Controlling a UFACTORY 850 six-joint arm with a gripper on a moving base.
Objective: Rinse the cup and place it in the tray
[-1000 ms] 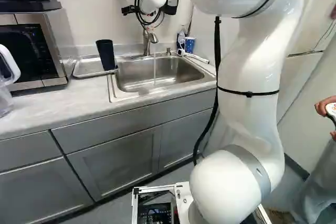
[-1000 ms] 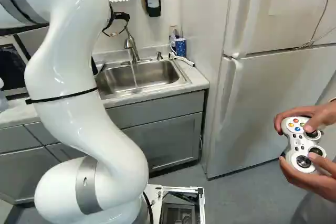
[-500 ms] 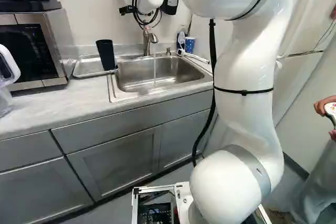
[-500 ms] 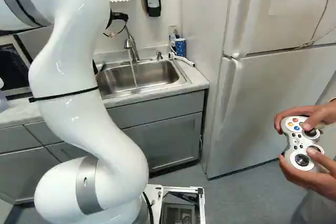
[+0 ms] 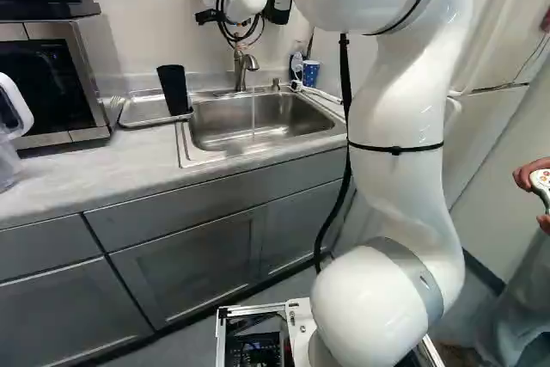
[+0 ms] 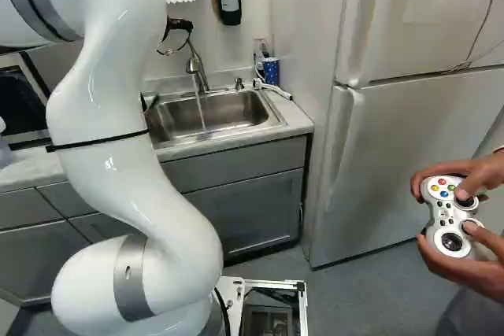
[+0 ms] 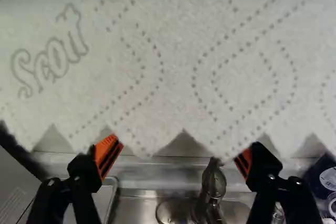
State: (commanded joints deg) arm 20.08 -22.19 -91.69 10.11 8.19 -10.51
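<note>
Cup, tall, black and tapering (image 5: pixel 172 89), stands in the thin metal tray (image 5: pixel 140 111), near the tray's sink-side end, and from the left base view its wide mouth seems to face up. Follow the left base view across from its left side: you have a clear plastic pitcher (image 5: pixel 9 139) on the pale marbled countertop (image 5: pixel 94 169), then a steel-and-black microwave (image 5: pixel 56 83), then that tray and cup, then the stainless steel sink (image 5: pixel 219 126). A brushed-metal faucet (image 5: pixel 241 73) rises behind the basin, sending a thin stream of water (image 5: pixel 253 113) into it. A blue patterned cup (image 5: pixel 310 72) sits beyond the sink's far corner, past which the white fridge (image 6: pixel 417 147) stands.

Your hand (image 7: pixel 176 157) is up over the sink area, its orange-padded fingers spread wide with nothing gripped; a white paper towel (image 7: pixel 168 66) hangs close ahead of them.

As for progress, you have the cup where the task wants it. Nothing shows whether it is rinsed, though the running tap and your empty hand suggest to me that you are near the end. If the rinse is done, you likely need only back off clear of the towel and faucet and see to the water; if not, the cup must go under the stream and return.
</note>
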